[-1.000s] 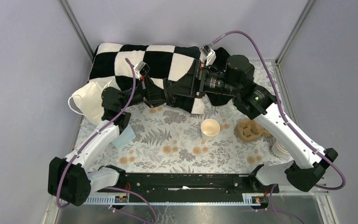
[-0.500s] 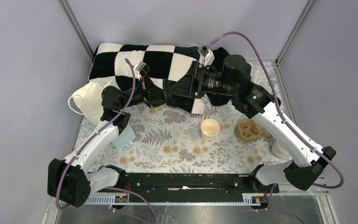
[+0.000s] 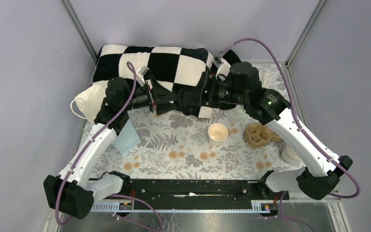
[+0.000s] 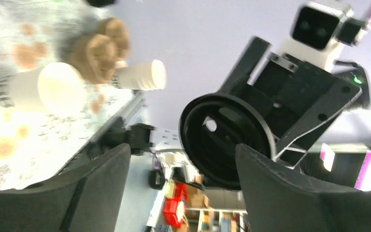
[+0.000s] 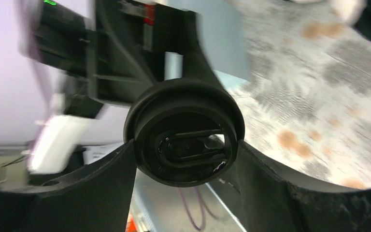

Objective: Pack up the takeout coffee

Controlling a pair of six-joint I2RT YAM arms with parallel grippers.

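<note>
"Where was the black lid [image 5: 186, 137]?"
"Up in the air. The right fingers [image 5: 96, 193] squeezed it. The left fingers [image 4: 92, 188] stood apart."
"And the white cup [image 3: 218, 132]?"
"Open, on the tabletop [image 3: 174, 142]."

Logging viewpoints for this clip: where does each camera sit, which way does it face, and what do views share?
Top external: high behind the bases, looking down on the floral table; left arm and right arm both show.
Left wrist: on the left arm, facing right past the open left gripper at the black lid.
Right wrist: on the right arm, facing left; the right gripper pinches the lid, left gripper behind.
Shared: both wrist views show the lid; top and left wrist show the white cup.
</note>
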